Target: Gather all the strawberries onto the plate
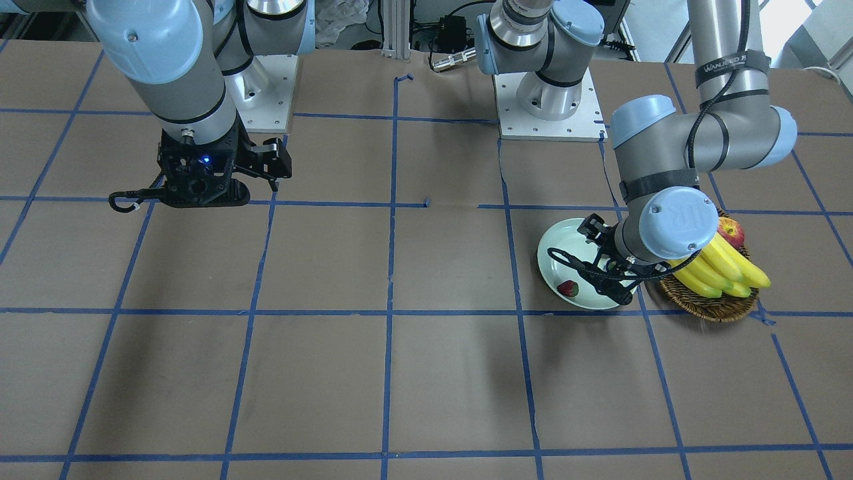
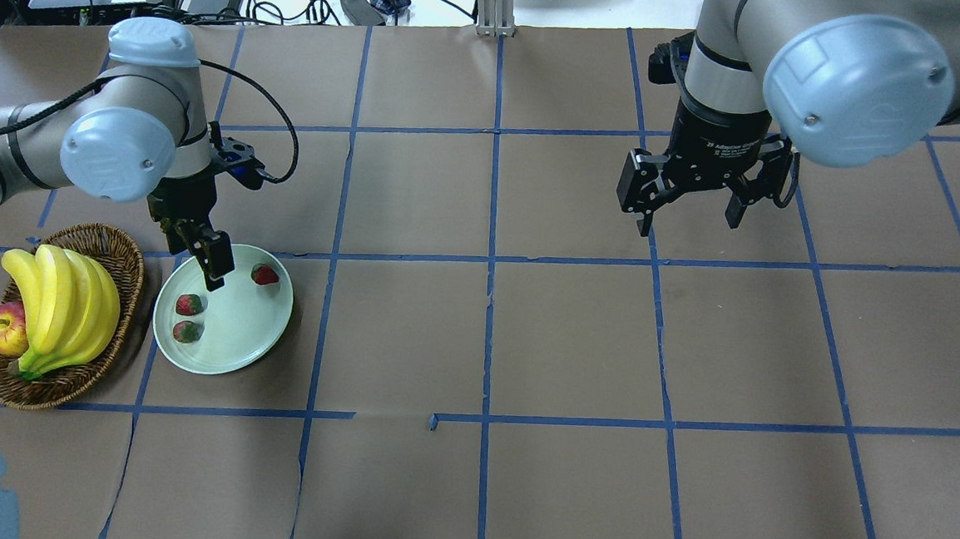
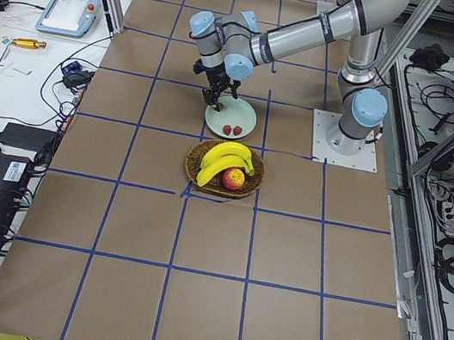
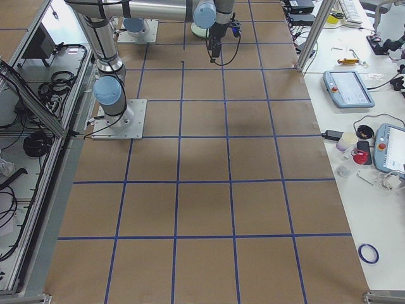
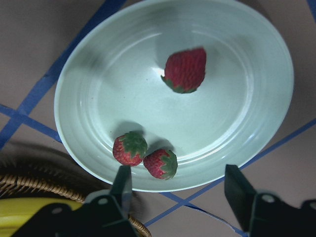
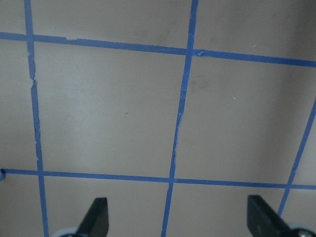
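Observation:
The pale mint-green plate lies at the table's left, next to a basket. Three red strawberries lie in it: one at the far rim, two close together on the basket side. The left wrist view shows them as one apart and two touching on the plate. My left gripper hangs open and empty just above the plate's far edge. My right gripper is open and empty, high over bare table at the far right.
A brown wicker basket with yellow bananas and a red-yellow apple stands right beside the plate. Blue tape lines cross the brown table. The right wrist view shows only table and tape.

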`<state>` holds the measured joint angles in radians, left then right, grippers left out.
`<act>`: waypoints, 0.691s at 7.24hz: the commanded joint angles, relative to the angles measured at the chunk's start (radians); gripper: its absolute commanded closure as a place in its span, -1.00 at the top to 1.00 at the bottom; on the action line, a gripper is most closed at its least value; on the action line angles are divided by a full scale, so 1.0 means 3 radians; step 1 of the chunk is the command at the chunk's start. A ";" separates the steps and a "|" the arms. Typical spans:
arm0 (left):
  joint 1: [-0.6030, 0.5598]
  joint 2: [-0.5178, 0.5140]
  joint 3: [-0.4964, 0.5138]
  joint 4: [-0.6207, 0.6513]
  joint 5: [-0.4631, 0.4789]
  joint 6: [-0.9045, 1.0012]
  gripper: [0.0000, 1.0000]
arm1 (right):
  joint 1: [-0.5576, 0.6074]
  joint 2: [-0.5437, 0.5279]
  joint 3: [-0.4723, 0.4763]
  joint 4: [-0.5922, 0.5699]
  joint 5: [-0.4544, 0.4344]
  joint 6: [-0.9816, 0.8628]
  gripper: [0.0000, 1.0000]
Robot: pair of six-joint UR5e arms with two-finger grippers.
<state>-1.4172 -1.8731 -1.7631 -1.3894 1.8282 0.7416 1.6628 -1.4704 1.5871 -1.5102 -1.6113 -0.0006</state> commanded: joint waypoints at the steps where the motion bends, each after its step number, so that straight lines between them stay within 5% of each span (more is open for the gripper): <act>1: -0.0143 0.0158 0.0211 0.0009 -0.0339 -0.0594 1.00 | 0.0000 -0.0007 -0.0044 -0.0023 0.0017 0.0017 1.00; 5: -0.0567 0.0521 0.0313 -0.0026 -0.0683 -0.2387 1.00 | 0.0010 -0.0007 -0.0039 -0.0191 0.0022 0.0216 1.00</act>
<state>-1.5293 -1.7506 -1.6842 -1.3887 1.6620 0.1780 1.6659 -1.4738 1.5743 -1.5533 -1.6057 0.0423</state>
